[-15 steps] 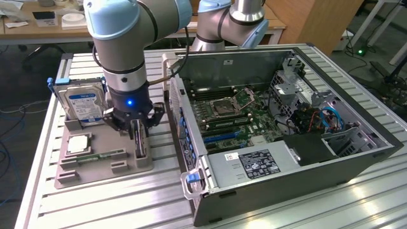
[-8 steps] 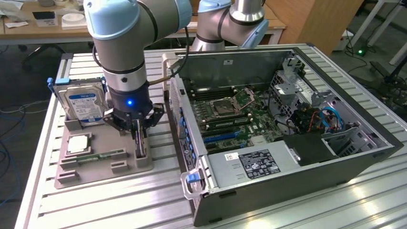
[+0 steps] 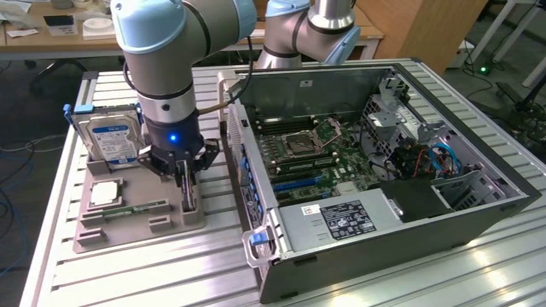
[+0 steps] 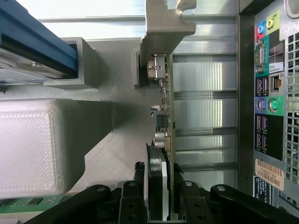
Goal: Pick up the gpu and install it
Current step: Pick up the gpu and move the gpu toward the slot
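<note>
Wrist view: my gripper [image 4: 160,193] is clamped on the edge of the gpu [image 4: 164,88], standing in its tray [image 4: 117,144] slot (beside the computer case [image 4: 247,93]); judged risk: an off-centre hold could tilt and jam it.

1 arm [image 3: 166,77] reaching straight down, wrist vertical, claw [image 3: 186,179] pointing down, 2 fingers [image 4: 131,200] clamped inward

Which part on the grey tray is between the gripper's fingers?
The gpu, the thin card on edge nearest the computer case; the gripper is shut on it. Hard drive, CPU and memory stick sit untouched.
</note>
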